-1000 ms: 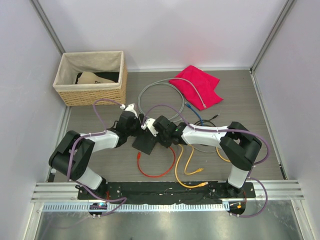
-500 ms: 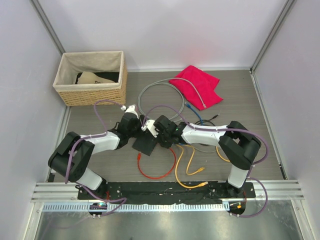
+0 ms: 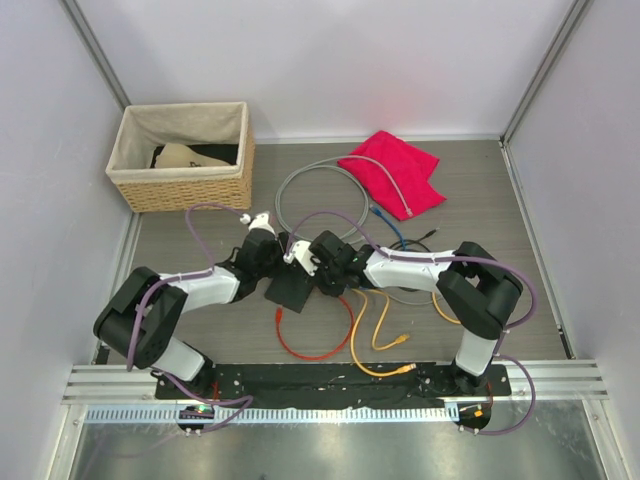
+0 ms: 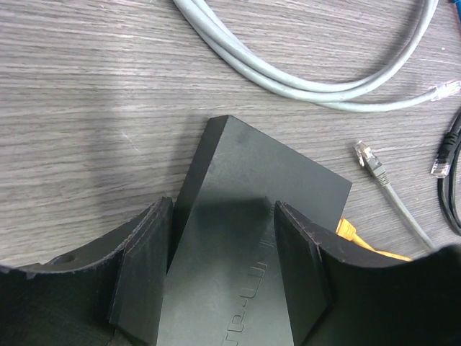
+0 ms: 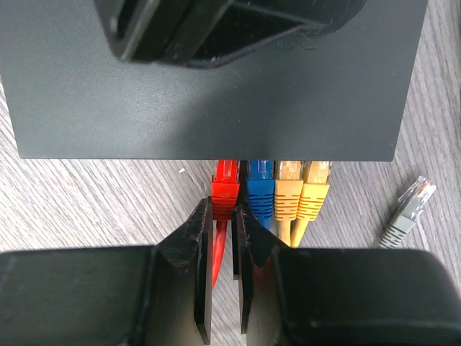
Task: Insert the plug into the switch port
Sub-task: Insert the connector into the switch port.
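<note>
Edged the left arm slightly right, straddled the mid-table switch (image 4: 252,166) with the left gripper (image 4: 223,209), clamped or loose unclear, and pinched the red plug (image 5: 225,180) in the right gripper (image 5: 222,216), length aimed left at the port beside the blue plug (image 5: 259,189).

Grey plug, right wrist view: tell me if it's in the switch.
No, the grey plug lies loose, apart from the switch.

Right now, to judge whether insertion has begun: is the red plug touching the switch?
Touching. The right wrist view shows the red plug meeting the port edge of the switch with no gap, beside the blue plug.
</note>
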Motion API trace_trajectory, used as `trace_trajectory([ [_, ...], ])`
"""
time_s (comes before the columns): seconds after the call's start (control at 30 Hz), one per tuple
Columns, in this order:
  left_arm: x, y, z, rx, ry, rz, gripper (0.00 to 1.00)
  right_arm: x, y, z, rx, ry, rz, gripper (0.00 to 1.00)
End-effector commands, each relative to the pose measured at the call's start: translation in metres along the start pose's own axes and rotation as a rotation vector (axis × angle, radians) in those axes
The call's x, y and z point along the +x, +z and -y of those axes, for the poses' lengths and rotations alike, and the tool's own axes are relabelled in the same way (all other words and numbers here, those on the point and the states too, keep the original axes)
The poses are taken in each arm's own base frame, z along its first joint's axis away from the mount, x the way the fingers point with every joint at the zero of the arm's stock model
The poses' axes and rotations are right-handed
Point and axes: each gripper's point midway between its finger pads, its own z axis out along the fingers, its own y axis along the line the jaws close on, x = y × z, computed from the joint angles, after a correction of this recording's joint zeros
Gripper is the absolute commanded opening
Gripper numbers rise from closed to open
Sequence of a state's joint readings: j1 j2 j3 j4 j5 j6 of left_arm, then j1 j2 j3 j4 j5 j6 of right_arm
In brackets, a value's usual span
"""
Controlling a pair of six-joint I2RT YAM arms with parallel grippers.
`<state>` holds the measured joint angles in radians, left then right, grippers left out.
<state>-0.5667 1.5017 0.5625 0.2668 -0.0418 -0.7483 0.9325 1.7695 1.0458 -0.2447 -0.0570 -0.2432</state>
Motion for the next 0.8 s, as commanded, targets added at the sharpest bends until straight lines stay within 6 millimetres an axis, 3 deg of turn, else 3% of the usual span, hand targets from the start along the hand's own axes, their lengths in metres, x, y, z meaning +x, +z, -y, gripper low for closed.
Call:
trace_trajectory([
  [0.0, 0.127, -0.049, 0.034, 0.160, -0.058, -0.515, 0.60, -0.242, -0.099, 0.032, 0.135, -0.120, 0.890, 0.01],
  [0.1, 0.127, -0.050, 0.027, 0.131, -0.044, -0.507, 0.60, -0.251, -0.112, 0.032, 0.138, -0.127, 0.922, 0.01],
  [0.2, 0.129, -0.051, 0.030, 0.141, -0.025, -0.510, 0.60, -0.257, -0.112, 0.031, 0.125, -0.137, 0.934, 0.01],
  [0.3, 0.131, -0.053, 0.038, 0.165, 0.016, -0.521, 0.60, -0.259, -0.102, 0.025, 0.088, -0.157, 0.940, 0.01],
  [0.4, 0.126, -0.051, 0.030, 0.119, 0.023, -0.486, 0.60, -0.255, -0.091, 0.020, 0.057, -0.168, 0.912, 0.01],
  [0.63, 0.098, -0.042, -0.016, -0.092, 0.034, -0.386, 0.59, -0.199, -0.066, 0.016, 0.044, -0.108, 0.750, 0.07],
  [0.77, 0.082, -0.038, -0.037, -0.214, 0.090, -0.344, 0.59, -0.158, -0.051, 0.011, 0.030, -0.100, 0.610, 0.19],
])
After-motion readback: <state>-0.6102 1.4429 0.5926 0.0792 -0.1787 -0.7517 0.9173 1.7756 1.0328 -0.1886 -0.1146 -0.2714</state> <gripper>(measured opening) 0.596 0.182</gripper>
